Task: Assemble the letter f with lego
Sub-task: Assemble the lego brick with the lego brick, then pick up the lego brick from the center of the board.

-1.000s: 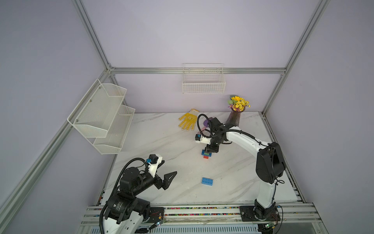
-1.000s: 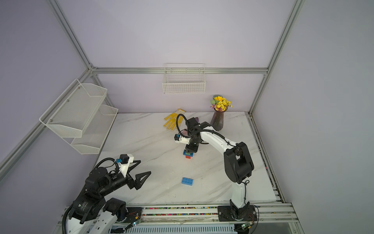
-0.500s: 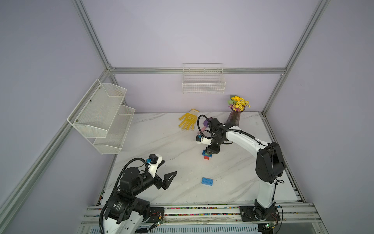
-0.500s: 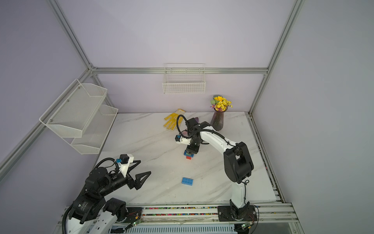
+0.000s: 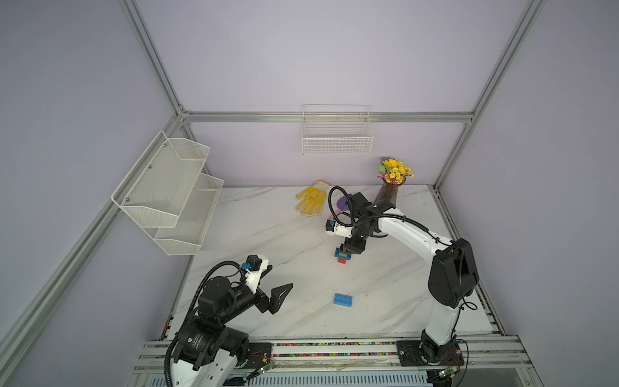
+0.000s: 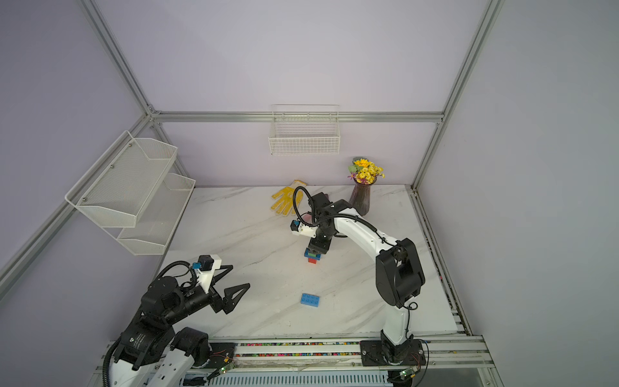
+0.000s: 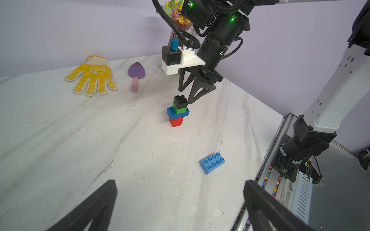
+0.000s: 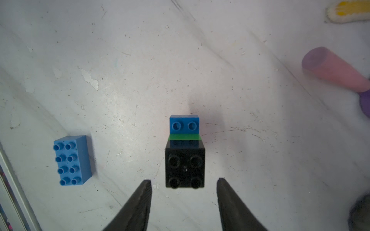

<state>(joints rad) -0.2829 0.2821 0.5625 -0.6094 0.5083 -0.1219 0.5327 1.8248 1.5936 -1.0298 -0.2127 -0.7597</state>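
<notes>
Marble desk point(image 5: 268, 234) carries: brick stack point(image 7: 177, 112) upright mid-desk, loose blue brick point(image 5: 343, 299) flat near the front, yellow glove point(image 5: 311, 202), purple trowel point(image 7: 136, 73), flower vase point(image 5: 387, 196) at the back.

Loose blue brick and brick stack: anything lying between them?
No. The left wrist view shows only bare tabletop between the loose blue brick and the stack.
</notes>
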